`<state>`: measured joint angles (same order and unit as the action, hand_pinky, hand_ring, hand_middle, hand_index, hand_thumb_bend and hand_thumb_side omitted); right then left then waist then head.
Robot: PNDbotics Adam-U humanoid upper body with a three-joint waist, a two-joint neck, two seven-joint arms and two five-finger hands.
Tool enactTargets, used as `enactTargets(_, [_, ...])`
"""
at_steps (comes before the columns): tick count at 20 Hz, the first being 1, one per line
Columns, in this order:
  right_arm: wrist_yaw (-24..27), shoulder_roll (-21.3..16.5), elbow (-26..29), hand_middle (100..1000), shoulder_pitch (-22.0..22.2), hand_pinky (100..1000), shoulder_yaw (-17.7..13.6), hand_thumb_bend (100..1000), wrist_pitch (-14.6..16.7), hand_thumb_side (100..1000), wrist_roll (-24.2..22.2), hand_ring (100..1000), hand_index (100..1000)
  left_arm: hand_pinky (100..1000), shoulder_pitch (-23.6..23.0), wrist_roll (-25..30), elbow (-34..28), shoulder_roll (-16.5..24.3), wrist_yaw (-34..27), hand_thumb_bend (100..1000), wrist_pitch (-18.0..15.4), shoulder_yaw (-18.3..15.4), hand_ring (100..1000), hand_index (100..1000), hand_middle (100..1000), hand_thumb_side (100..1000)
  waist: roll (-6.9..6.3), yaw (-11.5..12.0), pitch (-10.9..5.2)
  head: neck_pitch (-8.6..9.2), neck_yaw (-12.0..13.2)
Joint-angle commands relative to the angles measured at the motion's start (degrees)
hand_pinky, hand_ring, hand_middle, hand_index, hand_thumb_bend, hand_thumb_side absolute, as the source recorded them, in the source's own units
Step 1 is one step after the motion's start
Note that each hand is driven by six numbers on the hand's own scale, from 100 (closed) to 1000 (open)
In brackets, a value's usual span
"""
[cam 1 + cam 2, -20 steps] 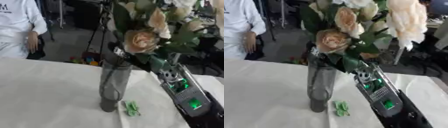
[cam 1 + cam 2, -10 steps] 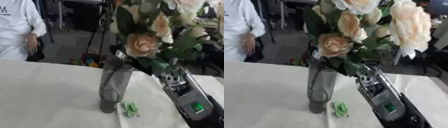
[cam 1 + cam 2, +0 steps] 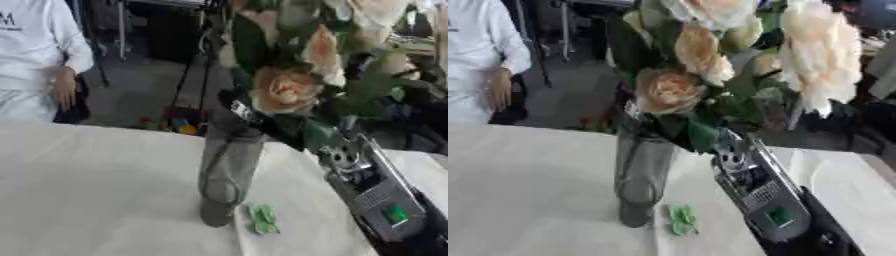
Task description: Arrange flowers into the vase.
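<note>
Head stereo pair, downward, close on vase (image 3: pixel 642 175).

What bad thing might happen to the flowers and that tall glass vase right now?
1. The tall grey glass vase is narrow and the bunch of cream and peach roses spreads wide above it, so it may tip over.
2. The robot's right arm reaches up close beside the vase; a sideways nudge could knock it.
3. The small green leaf piece lies on the white tablecloth by the vase base, so more bits may drop off.
</note>
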<state>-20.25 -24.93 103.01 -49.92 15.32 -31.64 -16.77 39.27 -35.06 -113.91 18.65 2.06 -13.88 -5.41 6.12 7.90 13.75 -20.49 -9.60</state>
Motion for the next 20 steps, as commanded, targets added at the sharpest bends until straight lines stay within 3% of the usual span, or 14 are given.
enactTargets(1, [0.1,-0.3,-0.1,811,-1.8,855,-0.7,417,0.5,1000,1.3,914,990,889,0.6,0.1,-0.7,0.4,-0.2,100,0.1,0.2,900,960,861,1000,-0.41,0.1,-1.10,0.78,-0.3])
enactTargets(14, [0.3,-0.5,-0.2,816,-3.8,861,-0.2,440,2.0,1000,3.2,917,995,888,0.6,0.3,-0.7,0.4,-0.2,100,0.1,0.3,900,960,861,1000,-0.36,0.3,-1.33,0.93,-1.0])
enactTargets(15, [0.2,-0.6,-0.2,835,-3.8,881,-0.2,504,2.0,1000,3.2,936,1000,888,0.6,0.3,-0.7,0.4,-0.2,100,0.1,0.3,900,960,862,1000,-0.34,0.3,-1.35,1.00,-1.1])
enactTargets(20, [-2.1,-1.7,-0.5,847,-3.5,896,1.2,556,2.9,1000,-0.3,952,1000,889,0.4,0.4,-0.7,0.7,-0.2,100,0.2,0.3,900,960,862,1000,-0.14,0.2,-1.57,1.19,-1.6])
